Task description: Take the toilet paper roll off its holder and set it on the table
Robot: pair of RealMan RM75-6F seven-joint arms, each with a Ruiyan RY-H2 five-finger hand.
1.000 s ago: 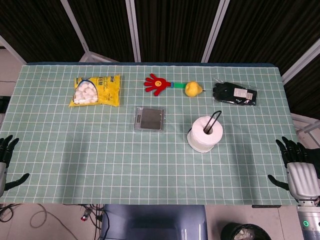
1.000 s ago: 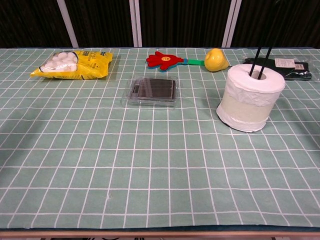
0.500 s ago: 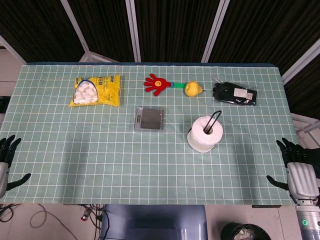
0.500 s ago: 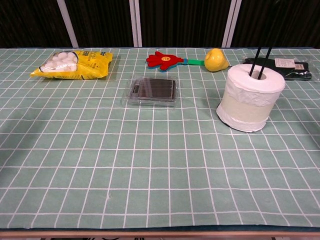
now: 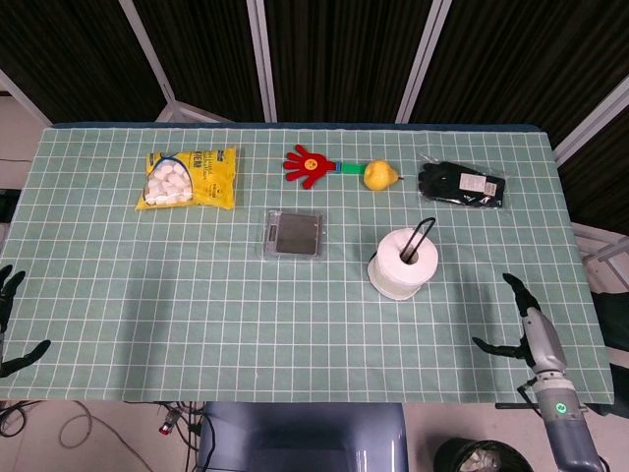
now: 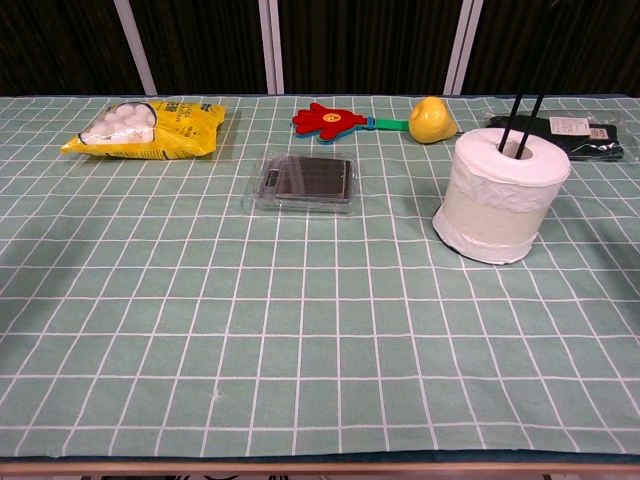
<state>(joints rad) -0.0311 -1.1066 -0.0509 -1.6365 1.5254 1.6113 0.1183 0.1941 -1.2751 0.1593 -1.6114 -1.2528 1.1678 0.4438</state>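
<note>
A white toilet paper roll (image 5: pixel 403 264) (image 6: pixel 502 197) stands upright right of the table's middle, threaded on a black wire holder (image 5: pixel 423 237) (image 6: pixel 525 118) whose loop rises out of its core. In the head view my right hand (image 5: pixel 528 326) is over the table's front right part, fingers spread, holding nothing, well to the right of and nearer than the roll. My left hand (image 5: pixel 10 320) shows only partly at the left edge, off the table, fingers apart and empty. The chest view shows neither hand.
Along the back lie a yellow bag of white balls (image 5: pixel 188 178), a red hand-shaped clapper (image 5: pixel 309 165), a yellow pear-shaped toy (image 5: pixel 379 175) and packaged black gloves (image 5: pixel 462 184). A small clear case (image 5: pixel 294 234) lies left of the roll. A green checked cloth (image 5: pixel 197 315) covers the table.
My right hand has moved in from beyond the right edge to over the table's front right corner and turned edge-on. My left hand has barely moved.
</note>
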